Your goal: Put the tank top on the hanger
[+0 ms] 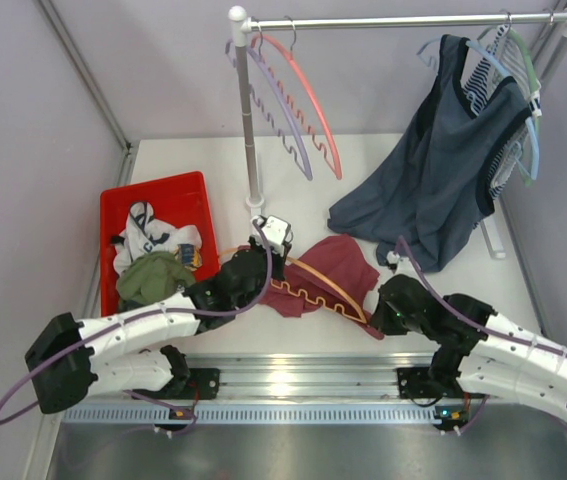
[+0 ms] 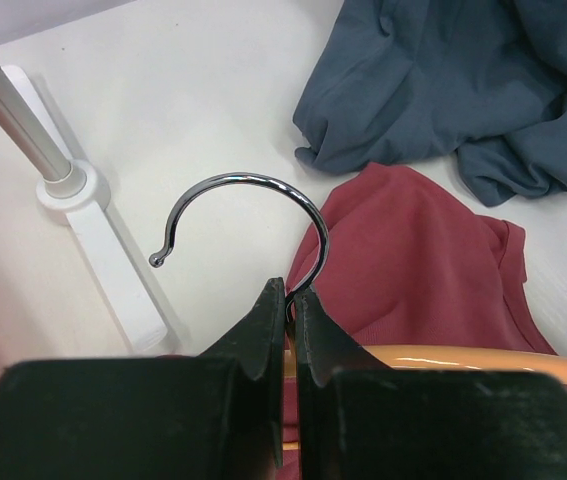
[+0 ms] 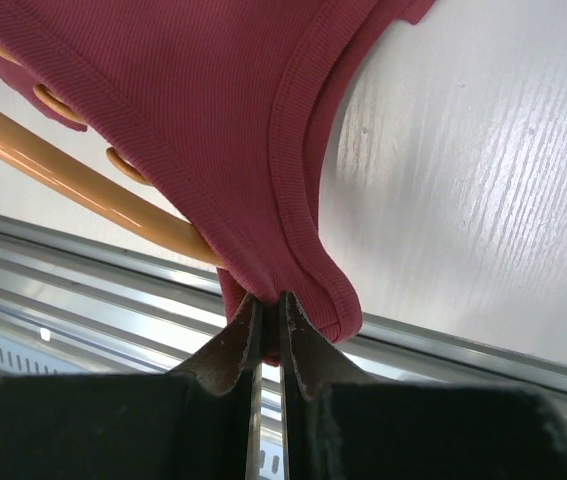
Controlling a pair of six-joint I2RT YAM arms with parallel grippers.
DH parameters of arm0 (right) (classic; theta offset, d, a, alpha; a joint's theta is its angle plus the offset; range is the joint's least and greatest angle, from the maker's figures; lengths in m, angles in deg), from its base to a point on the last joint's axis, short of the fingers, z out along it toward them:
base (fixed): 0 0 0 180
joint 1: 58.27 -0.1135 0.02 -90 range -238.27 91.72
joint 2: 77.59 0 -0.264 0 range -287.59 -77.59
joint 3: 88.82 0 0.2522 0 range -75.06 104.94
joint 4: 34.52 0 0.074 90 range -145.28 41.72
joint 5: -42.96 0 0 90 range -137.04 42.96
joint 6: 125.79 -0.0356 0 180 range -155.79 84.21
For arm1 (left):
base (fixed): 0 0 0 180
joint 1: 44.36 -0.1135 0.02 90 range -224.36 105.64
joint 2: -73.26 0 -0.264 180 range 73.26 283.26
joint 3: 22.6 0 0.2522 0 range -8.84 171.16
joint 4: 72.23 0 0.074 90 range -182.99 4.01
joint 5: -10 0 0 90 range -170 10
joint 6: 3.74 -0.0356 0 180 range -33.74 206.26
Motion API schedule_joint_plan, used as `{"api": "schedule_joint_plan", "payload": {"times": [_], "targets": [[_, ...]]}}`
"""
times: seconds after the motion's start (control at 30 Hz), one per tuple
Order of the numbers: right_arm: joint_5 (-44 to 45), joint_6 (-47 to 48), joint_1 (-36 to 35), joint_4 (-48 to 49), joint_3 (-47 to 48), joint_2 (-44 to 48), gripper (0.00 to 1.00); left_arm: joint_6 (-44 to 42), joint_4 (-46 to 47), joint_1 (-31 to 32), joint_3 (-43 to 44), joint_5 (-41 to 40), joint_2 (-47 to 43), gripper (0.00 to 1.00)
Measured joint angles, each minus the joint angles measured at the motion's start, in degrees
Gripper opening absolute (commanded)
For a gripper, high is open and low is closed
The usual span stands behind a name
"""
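My left gripper (image 2: 288, 298) is shut on the metal hook of the thin orange hanger (image 2: 463, 357). My right gripper (image 3: 266, 302) pinches a strap hem of the maroon cloth tank top (image 3: 193, 90), which lies across the hanger on the white table (image 1: 383, 180). Threading seems underway. Next, I should draw that strap over the hanger arm's end.

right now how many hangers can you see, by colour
orange hanger: 1
pink-red hanger: 1
lilac hanger: 1
light blue hanger: 1
green hanger: 1
total: 5
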Motion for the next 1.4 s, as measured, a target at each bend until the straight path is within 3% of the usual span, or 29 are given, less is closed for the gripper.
{"api": "schedule_joint_plan", "payload": {"times": [0.87,1.4], "targets": [[1.7,3.9,0.0,-0.9,5.9,-9.1,0.00,0.3,-3.7,-0.2,5.5,-0.9,1.5,0.00],[1.7,3.8,1.9,1.0,3.1,-4.4,0.00,3.3,-8.3,-0.1,7.1,-1.0,-0.2,0.00]]}}
